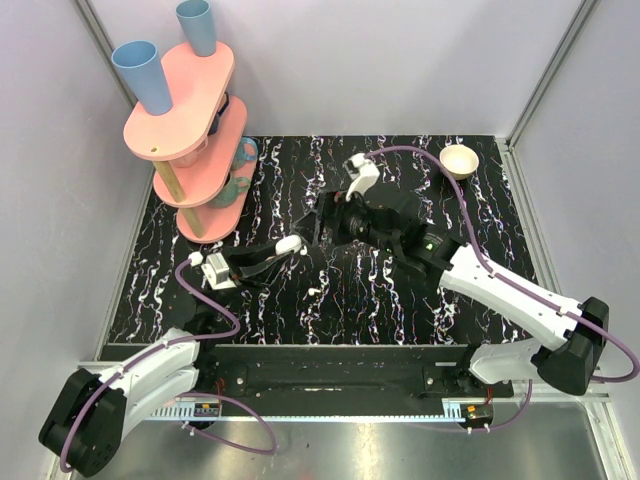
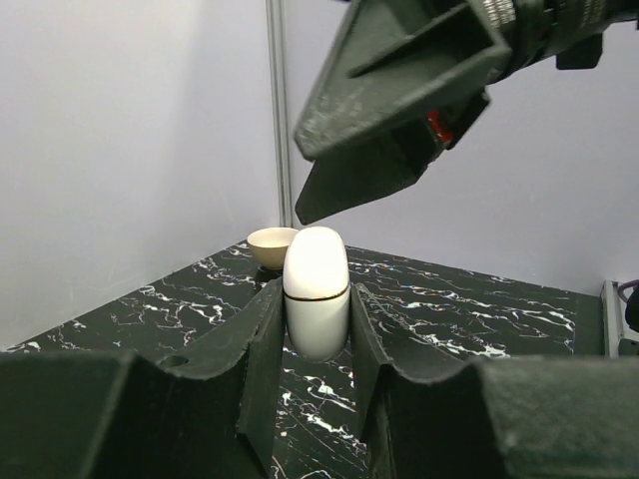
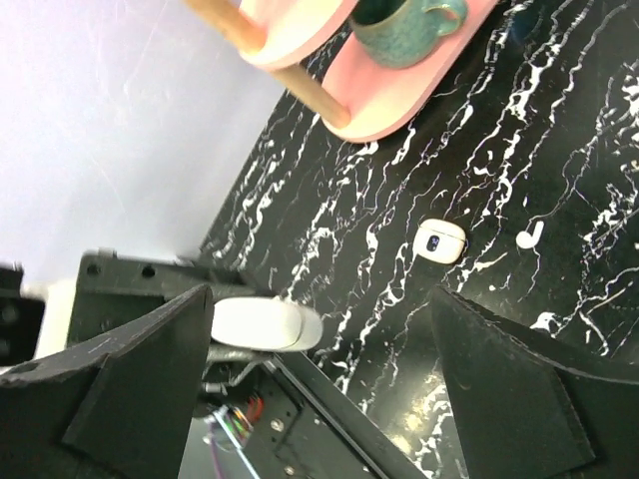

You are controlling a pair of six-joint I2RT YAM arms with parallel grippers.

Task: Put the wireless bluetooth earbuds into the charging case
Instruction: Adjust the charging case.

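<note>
Our left gripper [image 2: 315,304] pinches the closed white charging case [image 2: 317,269] between its fingers. Our right gripper [image 3: 319,291] hangs near it, jaws spread wide and holding nothing. We see one earbud [image 3: 529,235] lying on the black marbled table [image 3: 599,150], just beside a small white square piece [image 3: 440,240]

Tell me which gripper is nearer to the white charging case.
Left. The left gripper is shut on the charging case, pinching it upright between its fingers. The right gripper hangs open above it, not touching.
</note>
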